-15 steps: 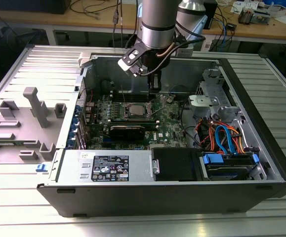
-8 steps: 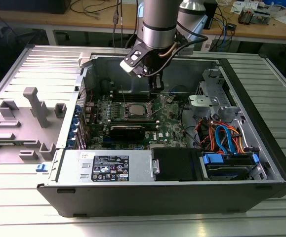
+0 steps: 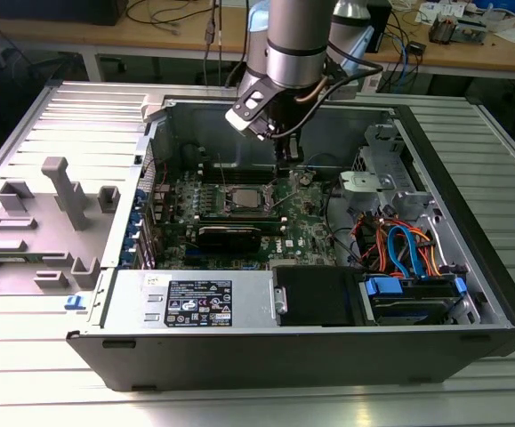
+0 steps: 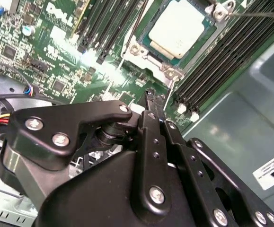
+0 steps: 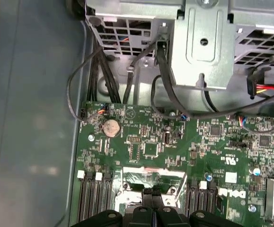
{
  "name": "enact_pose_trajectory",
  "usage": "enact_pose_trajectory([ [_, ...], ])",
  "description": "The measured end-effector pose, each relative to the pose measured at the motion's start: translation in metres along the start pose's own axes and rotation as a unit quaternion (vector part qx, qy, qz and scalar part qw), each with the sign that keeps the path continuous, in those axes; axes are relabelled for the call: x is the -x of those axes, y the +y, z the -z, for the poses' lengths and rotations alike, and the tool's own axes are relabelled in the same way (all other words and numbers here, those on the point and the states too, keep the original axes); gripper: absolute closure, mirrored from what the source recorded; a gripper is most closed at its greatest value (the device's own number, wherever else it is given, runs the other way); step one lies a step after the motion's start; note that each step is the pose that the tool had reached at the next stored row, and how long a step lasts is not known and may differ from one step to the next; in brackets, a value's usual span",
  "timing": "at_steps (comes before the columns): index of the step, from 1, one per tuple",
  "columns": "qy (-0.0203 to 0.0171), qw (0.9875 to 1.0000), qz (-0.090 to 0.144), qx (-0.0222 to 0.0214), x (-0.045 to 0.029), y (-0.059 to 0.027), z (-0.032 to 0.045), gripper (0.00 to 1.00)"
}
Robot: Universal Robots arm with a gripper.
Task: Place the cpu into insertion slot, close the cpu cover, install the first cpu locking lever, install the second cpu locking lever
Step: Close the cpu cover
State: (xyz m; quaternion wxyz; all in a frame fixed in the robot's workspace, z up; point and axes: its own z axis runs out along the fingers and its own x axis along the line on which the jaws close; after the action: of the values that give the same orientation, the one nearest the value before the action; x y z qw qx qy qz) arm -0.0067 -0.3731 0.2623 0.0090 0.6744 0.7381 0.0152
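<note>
The cpu (image 4: 178, 28), a flat square chip with a dull silver top, lies inside the insertion slot (image 3: 244, 198) on the green motherboard. The silvery cpu cover (image 4: 139, 49) frames the chip and appears to lie flat over it. A thin metal lever rod (image 4: 257, 14) runs past one corner of the socket. My gripper (image 4: 151, 94) hangs just above the board beside the socket, its black fingers pressed together with nothing between them. In the first wrist view the gripper (image 5: 153, 191) sits at the socket's edge. In the exterior view the gripper (image 3: 284, 169) is just to the right of the socket.
Long black memory slots (image 4: 222, 56) flank the socket on both sides. A drive cage (image 3: 382, 182) with bundled cables (image 3: 399, 245) fills the case on the exterior view's right. A coin battery (image 5: 110, 127) sits on the board. The case wall (image 4: 250, 127) stands close behind the gripper.
</note>
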Motion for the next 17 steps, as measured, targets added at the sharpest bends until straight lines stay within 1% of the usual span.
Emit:
enact_pose_trajectory([
  [5, -0.0003, 1.0000, 0.000, -0.0001, 0.0007, 0.0084, 0.0001, 0.89],
  [7, -0.0002, 1.0000, 0.000, -0.0002, 0.0012, 0.0156, -0.0002, 0.89],
  [13, -0.0002, 1.0000, 0.000, -0.0008, 0.0016, 0.0309, -0.0007, 0.89],
  [14, -0.0002, 1.0000, 0.000, -0.0008, 0.0017, 0.0345, -0.0008, 0.89],
  [17, -0.0003, 1.0000, 0.000, -0.0010, 0.0017, 0.0398, -0.0011, 0.89],
])
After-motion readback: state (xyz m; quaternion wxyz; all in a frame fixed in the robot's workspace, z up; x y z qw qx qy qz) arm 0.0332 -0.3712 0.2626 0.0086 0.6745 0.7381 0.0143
